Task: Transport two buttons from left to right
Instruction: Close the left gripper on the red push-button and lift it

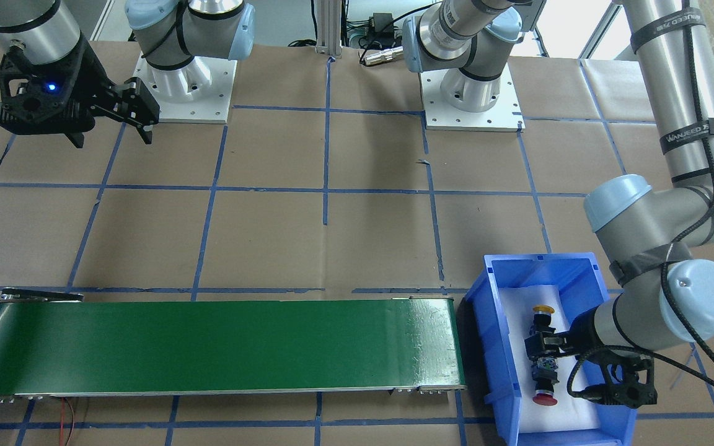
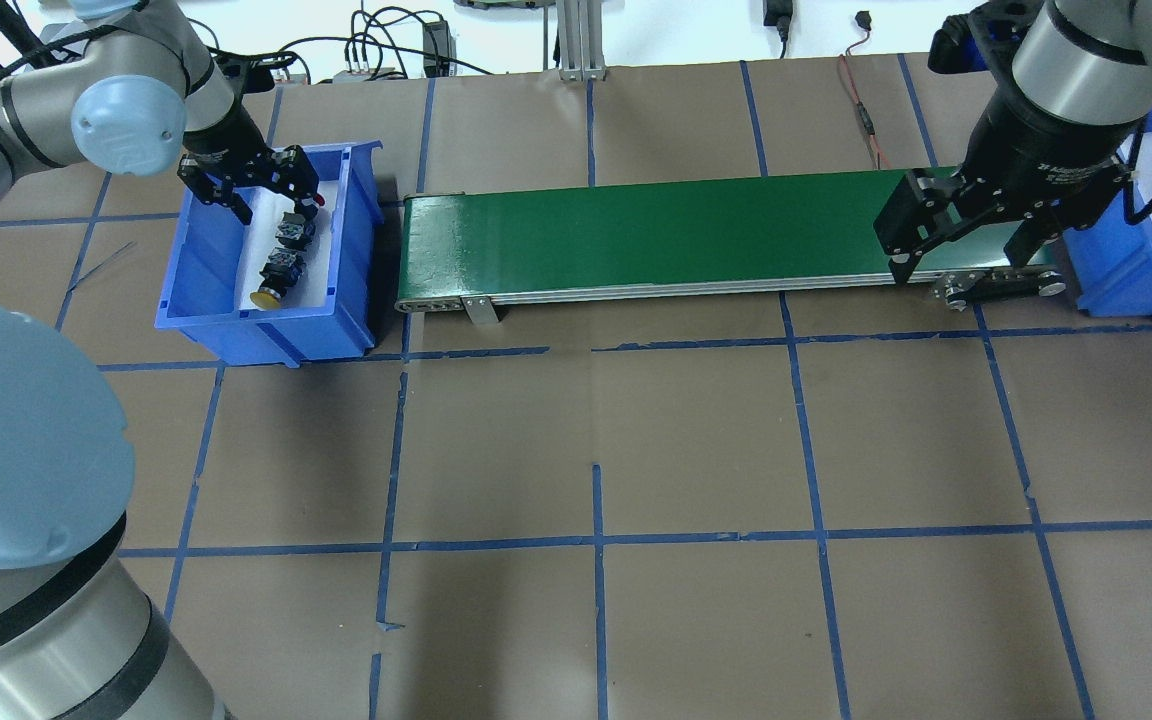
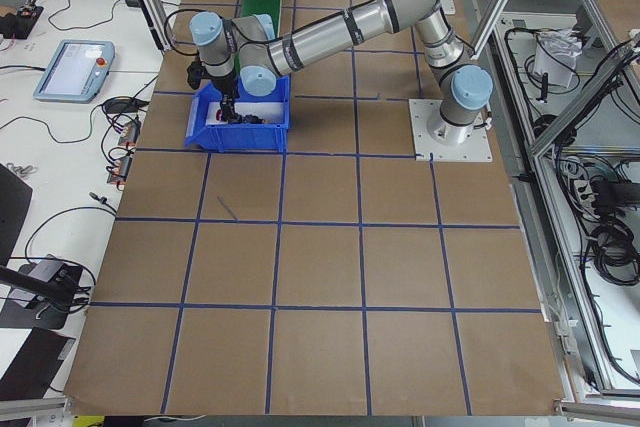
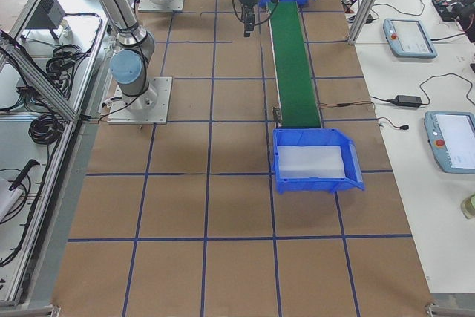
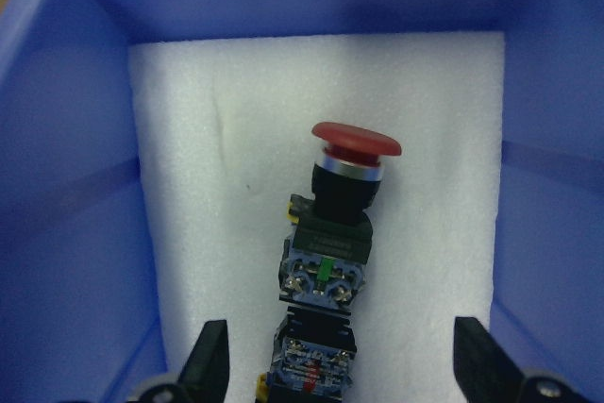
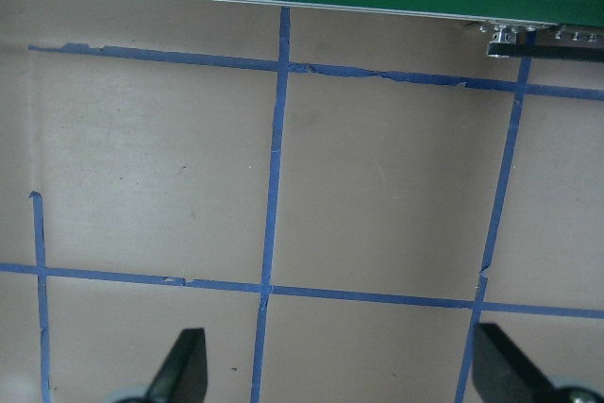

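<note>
between blue bin [image 5: 75, 186] walls, left gripper [image 5: 344, 358] gapes over the buttons [image 5: 342, 197].

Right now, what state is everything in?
Left gripper: open, low in left bin.
Right gripper: open, empty.
Red button: lying flat in left bin, ungripped.
Yellow button: lying flat, end to end with red.
Belt: bare.
Right bin: no buttons inside.

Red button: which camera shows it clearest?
The left wrist-mounted view: the red button fills the middle, unobstructed. Front-facing shows it small, partly under the left hand; overhead shows just a red sliver; side views, barely anything.
</note>
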Robot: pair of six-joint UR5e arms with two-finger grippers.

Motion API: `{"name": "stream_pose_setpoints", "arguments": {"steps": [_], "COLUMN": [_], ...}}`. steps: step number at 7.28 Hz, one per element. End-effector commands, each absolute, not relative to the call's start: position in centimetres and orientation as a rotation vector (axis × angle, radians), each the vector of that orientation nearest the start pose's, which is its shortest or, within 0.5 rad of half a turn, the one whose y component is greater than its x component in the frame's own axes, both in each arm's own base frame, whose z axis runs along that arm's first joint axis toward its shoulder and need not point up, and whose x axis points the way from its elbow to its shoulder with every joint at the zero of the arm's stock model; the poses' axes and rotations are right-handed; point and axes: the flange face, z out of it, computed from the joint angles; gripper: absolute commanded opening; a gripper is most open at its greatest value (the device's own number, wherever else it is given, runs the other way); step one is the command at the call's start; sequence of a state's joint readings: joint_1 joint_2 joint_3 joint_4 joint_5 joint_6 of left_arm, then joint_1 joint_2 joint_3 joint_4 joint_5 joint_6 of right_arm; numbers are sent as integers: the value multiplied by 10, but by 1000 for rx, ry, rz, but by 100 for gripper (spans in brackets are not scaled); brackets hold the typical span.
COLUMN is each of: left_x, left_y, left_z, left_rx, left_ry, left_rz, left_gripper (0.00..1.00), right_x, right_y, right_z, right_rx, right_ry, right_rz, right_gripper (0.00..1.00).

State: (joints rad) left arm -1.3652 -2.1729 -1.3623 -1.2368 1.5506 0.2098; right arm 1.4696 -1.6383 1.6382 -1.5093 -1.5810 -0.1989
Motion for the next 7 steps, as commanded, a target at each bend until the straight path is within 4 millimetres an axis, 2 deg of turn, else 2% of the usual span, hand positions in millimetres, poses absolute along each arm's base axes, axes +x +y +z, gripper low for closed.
{"name": "stream_pose_setpoints", "arguments": {"steps": [1, 2, 5, 7], "left_x": [8, 10, 8, 9], "left_y": [-706, -709, -711, -714], "left_z": [242, 243, 229, 226], "left_rx": [16, 23, 26, 28], "left_ry": [3172, 3172, 3176, 3177], "left_rz": [118, 86, 105, 82], "left_gripper": [85, 84, 82, 82], "right_x": [85, 85, 84, 84], "right_y": [-468, -473, -473, -473], "right_z": [480, 474, 473, 472], "right_rx": [-155, -155, -152, -152], "right_ry": [3136, 3135, 3133, 3134], "right_rz": [100, 121, 124, 129], "right_gripper": [100, 100, 100, 100]}}
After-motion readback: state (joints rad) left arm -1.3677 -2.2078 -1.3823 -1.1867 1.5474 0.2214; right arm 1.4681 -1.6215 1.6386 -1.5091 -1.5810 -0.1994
